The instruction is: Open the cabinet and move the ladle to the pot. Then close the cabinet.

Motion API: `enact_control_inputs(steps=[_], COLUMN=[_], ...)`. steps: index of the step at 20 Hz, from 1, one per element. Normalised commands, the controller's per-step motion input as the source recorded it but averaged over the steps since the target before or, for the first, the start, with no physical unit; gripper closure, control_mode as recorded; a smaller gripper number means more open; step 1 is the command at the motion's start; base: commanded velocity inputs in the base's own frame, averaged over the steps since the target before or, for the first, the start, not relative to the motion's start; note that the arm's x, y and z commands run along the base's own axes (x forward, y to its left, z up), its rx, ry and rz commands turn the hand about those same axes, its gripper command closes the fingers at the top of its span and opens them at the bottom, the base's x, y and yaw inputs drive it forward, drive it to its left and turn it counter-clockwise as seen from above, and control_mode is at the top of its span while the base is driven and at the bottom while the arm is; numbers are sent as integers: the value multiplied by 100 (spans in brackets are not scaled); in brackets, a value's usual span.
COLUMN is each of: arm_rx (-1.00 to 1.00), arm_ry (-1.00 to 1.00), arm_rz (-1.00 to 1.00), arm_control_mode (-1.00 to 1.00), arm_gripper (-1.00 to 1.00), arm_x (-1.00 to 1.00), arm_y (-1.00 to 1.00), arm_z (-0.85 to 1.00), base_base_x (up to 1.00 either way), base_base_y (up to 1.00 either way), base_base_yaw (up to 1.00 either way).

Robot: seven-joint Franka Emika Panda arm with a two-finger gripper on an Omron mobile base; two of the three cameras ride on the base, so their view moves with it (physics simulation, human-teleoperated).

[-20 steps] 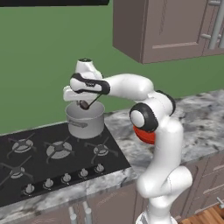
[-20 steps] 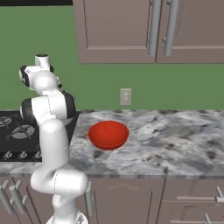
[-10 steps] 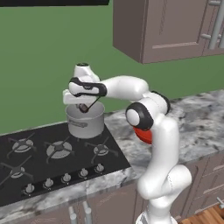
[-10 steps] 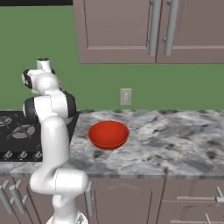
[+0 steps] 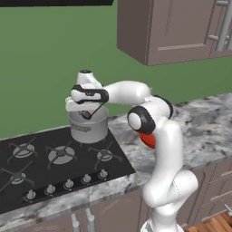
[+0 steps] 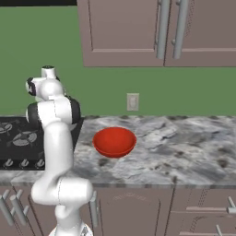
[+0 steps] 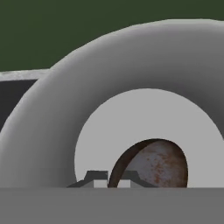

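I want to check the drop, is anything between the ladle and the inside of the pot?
Nothing visible does. The gripper is shut on the ladle, whose bowl hangs over the open mouth of the pot, with only the pot's bare floor beyond it.

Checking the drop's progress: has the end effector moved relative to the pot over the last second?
Yes. In the left base view the end effector has shifted down, toward the pot.

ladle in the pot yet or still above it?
In, partly. In the hand view the ladle bowl sits inside the pot, below the rim, end effector shut on it.
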Motion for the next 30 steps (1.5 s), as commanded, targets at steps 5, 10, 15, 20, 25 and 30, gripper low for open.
enact_control_inputs(steps=[5,10,15,20,25,30], arm_rx=[0,0,0,0,-2,-3], arm_ry=[-2,-3,0,0,0,-1], arm_rz=[22,28,28,26,16,11], arm_control_mode=[-100,-100,-100,-100,-100,-100], arm_gripper=[100,100,100,100,-100,-100], arm_x=[29,29,20,9,-28,-60], arm_y=[0,0,0,0,0,0], arm_z=[-15,-9,-13,-16,-4,0], base_base_x=[0,0,0,0,0,0], base_base_y=[0,0,0,0,0,0], base_base_yaw=[0,0,0,0,0,0])
